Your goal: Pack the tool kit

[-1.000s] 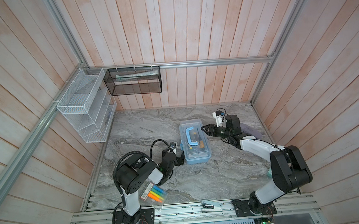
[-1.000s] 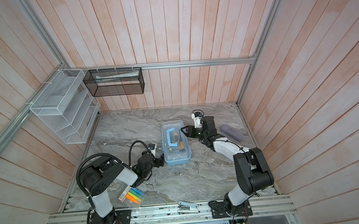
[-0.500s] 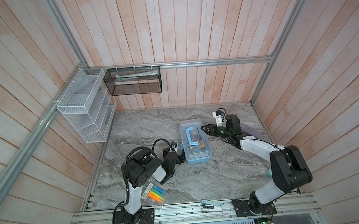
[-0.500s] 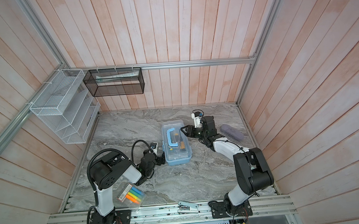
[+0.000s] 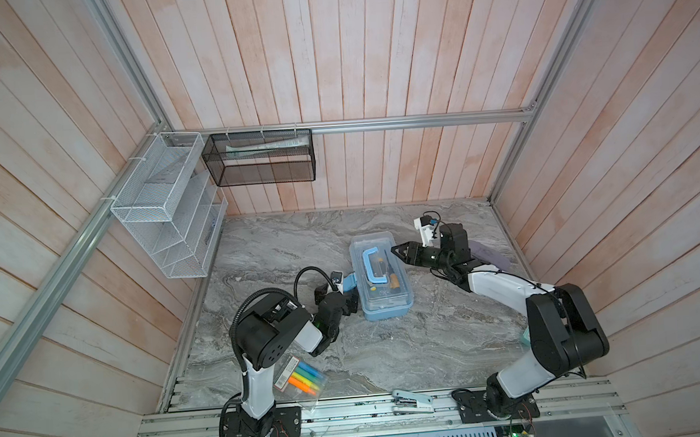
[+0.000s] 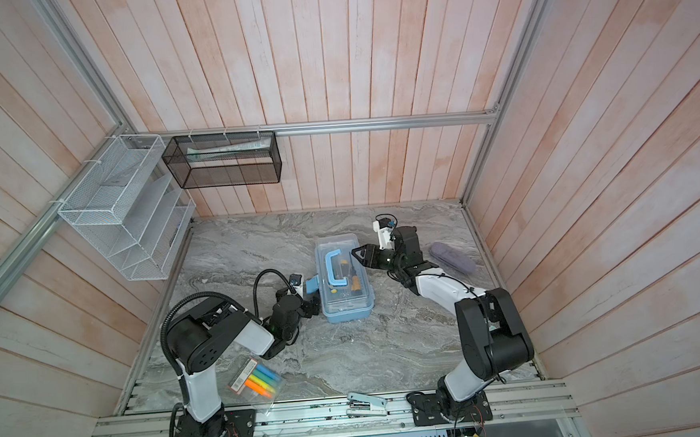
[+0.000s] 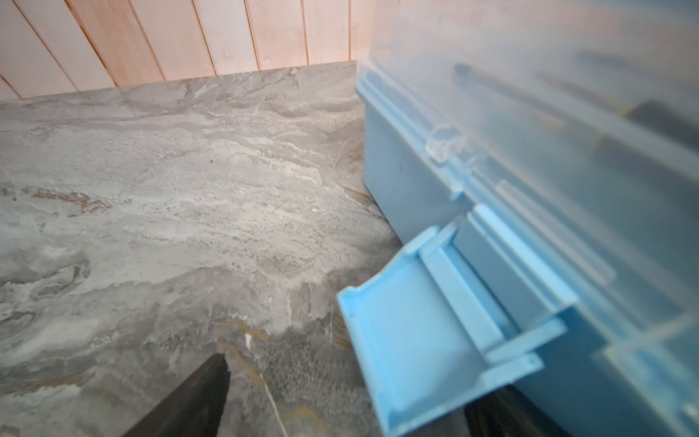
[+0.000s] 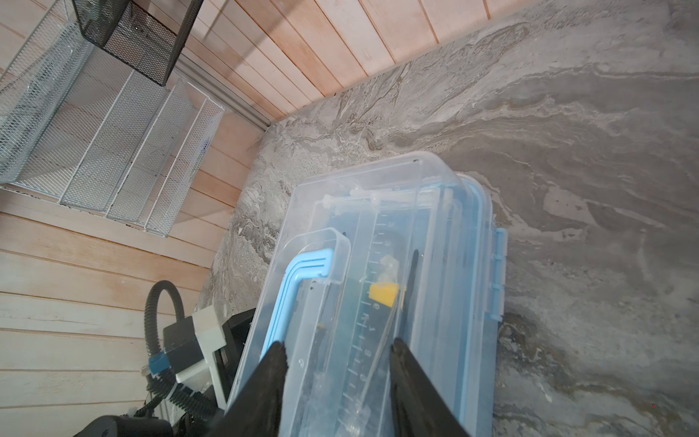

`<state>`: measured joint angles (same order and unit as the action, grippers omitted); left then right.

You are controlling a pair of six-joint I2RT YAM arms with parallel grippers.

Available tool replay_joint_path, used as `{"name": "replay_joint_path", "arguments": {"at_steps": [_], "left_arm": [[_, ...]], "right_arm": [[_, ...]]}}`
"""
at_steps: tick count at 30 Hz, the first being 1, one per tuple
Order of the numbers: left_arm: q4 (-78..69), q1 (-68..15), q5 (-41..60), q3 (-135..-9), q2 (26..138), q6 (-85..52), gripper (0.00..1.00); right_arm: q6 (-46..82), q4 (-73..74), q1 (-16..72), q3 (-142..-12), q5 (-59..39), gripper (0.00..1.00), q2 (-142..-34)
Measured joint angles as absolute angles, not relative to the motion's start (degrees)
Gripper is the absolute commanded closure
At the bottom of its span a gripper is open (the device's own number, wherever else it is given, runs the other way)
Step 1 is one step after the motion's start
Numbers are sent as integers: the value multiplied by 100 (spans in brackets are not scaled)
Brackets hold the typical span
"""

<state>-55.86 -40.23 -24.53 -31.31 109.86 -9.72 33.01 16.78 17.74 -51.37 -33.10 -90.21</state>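
- Tool kit (image 5: 381, 282): rectangular light-blue plastic box with a smooth clear lid and an arched handle lying flat. It sits under the right gripper's (image 8: 337, 348) tips and just ahead of the left gripper (image 5: 340, 298).
- Latch (image 7: 435, 333): ribbed blue flap, swung outward between the left gripper's fingers.
- Left gripper: jaws spread wide, grasping nothing.
- Right gripper: tapered black fingers partly apart over the lid, nothing between them.
- Table (image 5: 299, 239): veined grey marble pattern, beneath both grippers.

Tool kit (image 7: 416, 181) blurred, cut off
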Motion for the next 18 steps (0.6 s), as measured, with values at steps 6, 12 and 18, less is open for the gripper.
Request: {"name": "replay_joint_path", "arguments": {"at_steps": [6, 12, 18], "left_arm": [[-5461, -3889, -2425, -3129, 10650, -1081, 4], [-5251, -3872, -2368, -3129, 10324, -1225, 4], [-5065, -3850, -2220, -3133, 10101, -1420, 6]], "right_arm": [[3304, 1697, 1776, -5137, -3334, 56, -9021], [3310, 1721, 1806, -5129, -3334, 57, -9021], [3343, 1776, 1831, -5046, -3334, 57, -9021]]}}
